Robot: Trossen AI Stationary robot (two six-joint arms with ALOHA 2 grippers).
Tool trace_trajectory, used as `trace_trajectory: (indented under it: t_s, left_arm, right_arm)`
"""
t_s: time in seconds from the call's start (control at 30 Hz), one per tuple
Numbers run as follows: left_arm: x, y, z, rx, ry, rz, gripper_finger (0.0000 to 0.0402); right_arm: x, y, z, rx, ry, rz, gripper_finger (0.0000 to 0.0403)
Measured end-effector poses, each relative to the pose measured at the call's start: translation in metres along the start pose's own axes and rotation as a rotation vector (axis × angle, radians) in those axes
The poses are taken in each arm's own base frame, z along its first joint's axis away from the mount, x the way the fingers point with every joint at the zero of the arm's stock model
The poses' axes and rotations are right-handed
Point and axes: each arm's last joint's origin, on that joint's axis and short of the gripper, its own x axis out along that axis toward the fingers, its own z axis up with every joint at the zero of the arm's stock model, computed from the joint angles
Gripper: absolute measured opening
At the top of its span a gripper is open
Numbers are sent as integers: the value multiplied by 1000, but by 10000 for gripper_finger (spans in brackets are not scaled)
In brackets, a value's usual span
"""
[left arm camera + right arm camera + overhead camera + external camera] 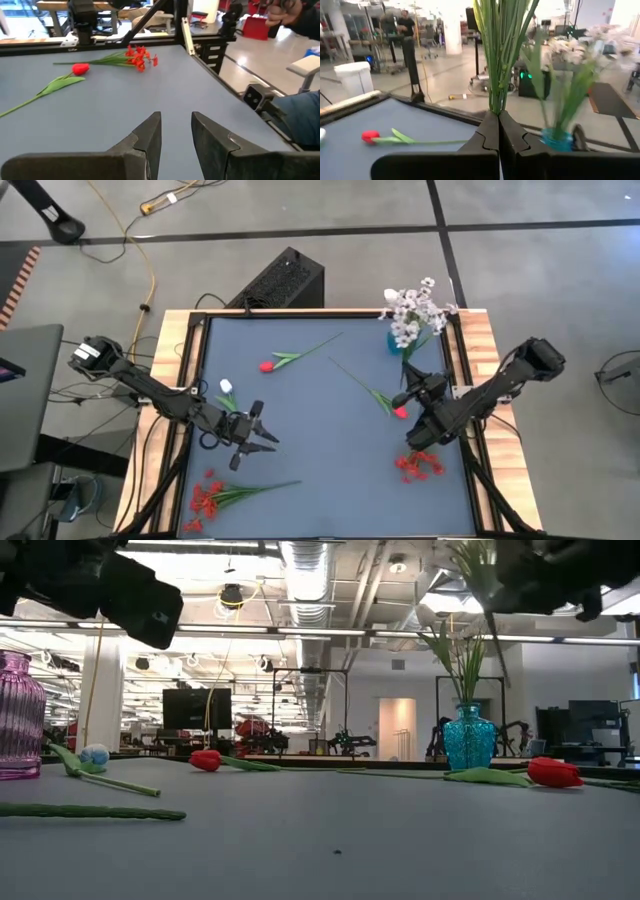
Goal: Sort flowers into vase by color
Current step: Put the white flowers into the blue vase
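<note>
While the right pincer [498, 131] clamps green flower stems [501, 55], sorting stands midway.
Left pincer [176, 134], half-open and empty, hovers at seven o'clock over the desk [330, 410].

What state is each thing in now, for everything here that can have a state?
Left gripper: open, empty.
Right gripper: shut on green stems.
Blue vase: upright, white flowers inside.
Pink vase: upright.
Red blossom cluster: lying flat.
</note>
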Motion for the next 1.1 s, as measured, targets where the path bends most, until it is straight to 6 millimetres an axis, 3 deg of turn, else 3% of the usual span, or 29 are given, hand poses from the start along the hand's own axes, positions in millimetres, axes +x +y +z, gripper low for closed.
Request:
trace_trajectory:
  t_s: [0.13,0.27,0.47,0.67,0.87,0.97,1.1]
  left_arm:
    - [0,2,-1,2,10,29,96]
    - [1,6,1,31,-3,49,96]
    - [2,20,3,62,-16,109,96]
    - [2,35,4,65,-16,129,96]
    - [1,46,8,59,-57,128,96]
    - [1,49,9,42,-62,129,96]
    - [1,49,9,30,-61,130,96]
  right_arm:
    - [-6,-17,6,-18,75,3,17]
    - [-13,-26,13,-72,260,15,17]
    - [-30,-18,24,-33,556,334,17]
    - [-27,4,27,13,352,606,17]
    - [16,13,8,131,141,864,17]
    - [33,7,11,47,22,800,17]
    - [39,-4,19,-118,-78,585,17]
